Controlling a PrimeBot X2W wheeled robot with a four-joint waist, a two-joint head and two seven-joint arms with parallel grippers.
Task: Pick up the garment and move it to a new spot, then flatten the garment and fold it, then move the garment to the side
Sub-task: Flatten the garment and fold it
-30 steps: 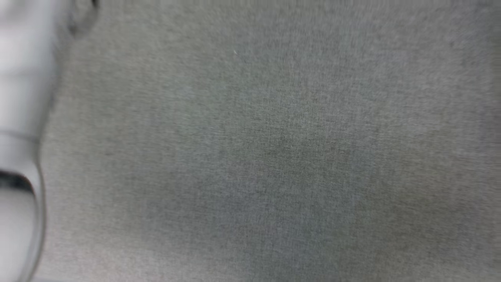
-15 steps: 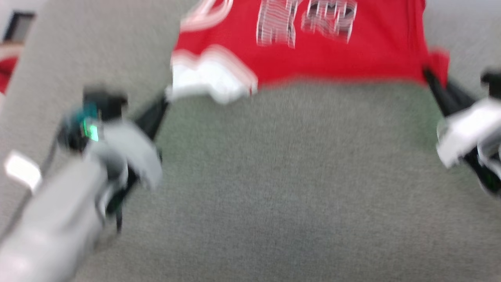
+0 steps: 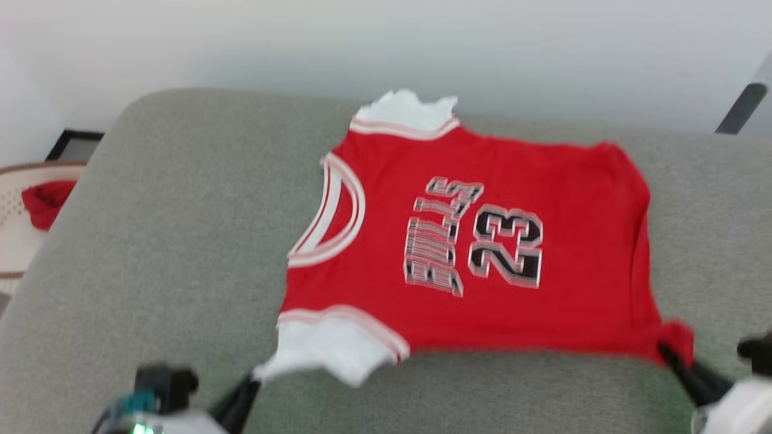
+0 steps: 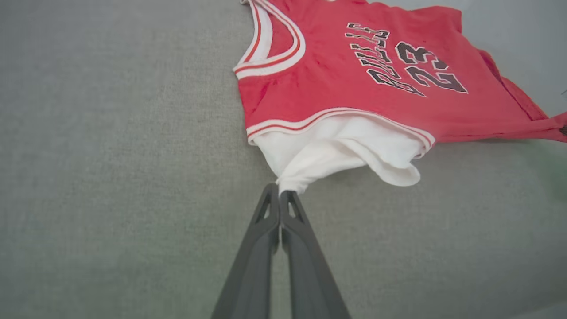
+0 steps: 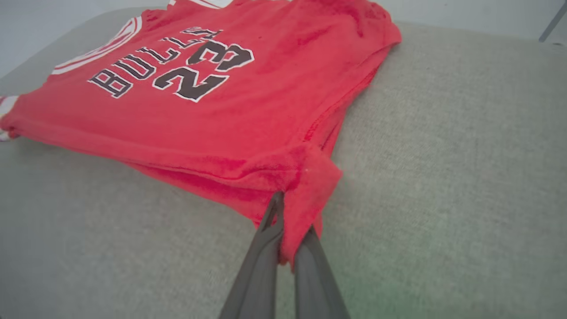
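Our left gripper [image 4: 279,193] is pinching the white sleeve of the garment [image 3: 482,241], which is lying number-up on the grey cushion [image 3: 181,253], and our right gripper [image 5: 289,219] is pinching its red hem corner; we are aiming to draw both corners evenly toward the near side, low. The basket [image 3: 9,217] at far left is sitting well clear.

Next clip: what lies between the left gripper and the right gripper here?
In the head view, the garment spans from the left gripper, shut on its white sleeve, to the right gripper, shut on its red corner; nearer, bare grey cushion.
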